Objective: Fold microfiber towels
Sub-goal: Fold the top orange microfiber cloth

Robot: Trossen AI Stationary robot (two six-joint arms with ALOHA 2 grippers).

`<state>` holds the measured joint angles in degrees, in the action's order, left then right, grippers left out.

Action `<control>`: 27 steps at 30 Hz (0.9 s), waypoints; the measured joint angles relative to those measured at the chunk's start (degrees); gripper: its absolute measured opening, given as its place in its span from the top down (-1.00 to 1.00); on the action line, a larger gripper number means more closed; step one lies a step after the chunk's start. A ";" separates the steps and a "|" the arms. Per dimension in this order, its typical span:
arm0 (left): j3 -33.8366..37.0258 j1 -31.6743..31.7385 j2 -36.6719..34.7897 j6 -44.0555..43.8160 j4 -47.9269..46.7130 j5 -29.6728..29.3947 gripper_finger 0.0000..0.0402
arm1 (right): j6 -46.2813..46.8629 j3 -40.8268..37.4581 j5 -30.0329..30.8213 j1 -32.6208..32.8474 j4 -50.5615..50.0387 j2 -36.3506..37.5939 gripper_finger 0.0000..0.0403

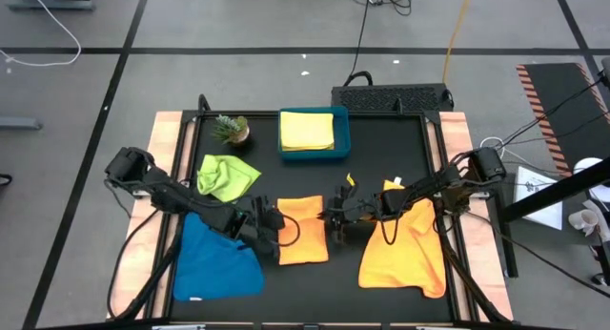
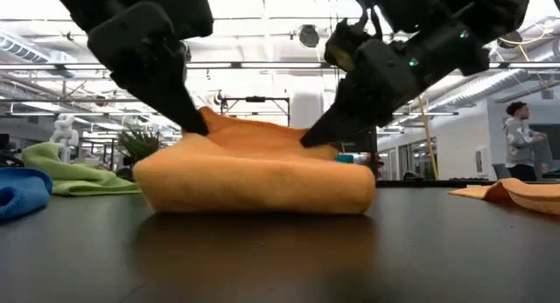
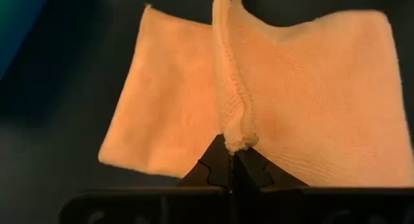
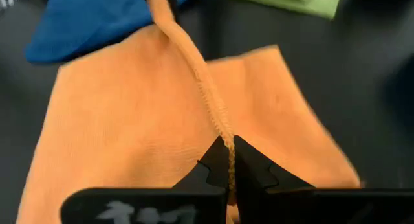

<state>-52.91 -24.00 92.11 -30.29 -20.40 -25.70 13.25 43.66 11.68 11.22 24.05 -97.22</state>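
Note:
An orange microfiber towel (image 1: pixel 303 237) lies mid-table near the front, with its near edge raised. My left gripper (image 1: pixel 276 221) is shut on that edge's left end and my right gripper (image 1: pixel 335 216) on its right end. The low view shows both fingers slanting down onto the towel (image 2: pixel 254 176) from either side. A second orange towel (image 1: pixel 405 249) lies spread at the right. At the front left is a blue towel (image 1: pixel 214 258), and a lime green one (image 1: pixel 227 175) lies crumpled behind it. A yellow towel (image 1: pixel 307 130) is folded in the teal tray (image 1: pixel 344 137). My left gripper pinches the orange towel's hemmed edge at its left end (image 3: pixel 237 134) between both fingers. It comes slanting down from the table's left. The edge is raised and runs straight off toward the other gripper; the rest of the towel lies on the table. My right gripper pinches the same hemmed edge at its right end (image 4: pixel 224 132) between both fingers, slanting down from the table's right. The hem runs straight away to the left gripper (image 4: pixel 159 0). The cloth below lies spread on the table.
A small potted plant (image 1: pixel 231 128) stands at the far left beside the tray. The blue towel (image 2: pixel 19 193) and lime towel (image 2: pixel 74 173) lie close to the left arm. Bare dark tabletop (image 1: pixel 315 292) shows in front of the held towel.

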 joint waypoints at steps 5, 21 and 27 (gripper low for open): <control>2.65 2.07 -0.45 -2.88 -1.10 -1.24 1.00 | -1.67 0.06 0.00 -1.89 5.14 -3.11 1.00; 7.50 4.31 0.39 11.57 14.25 -0.51 0.99 | 1.53 -0.04 -5.70 -0.84 7.04 -0.79 1.00; 7.44 3.93 -0.15 14.20 14.01 -5.87 0.99 | -1.00 0.04 -0.65 1.18 1.63 3.30 1.00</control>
<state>-45.47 -20.07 91.96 -16.09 -6.39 -31.58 12.25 43.70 11.03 12.41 25.68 -93.91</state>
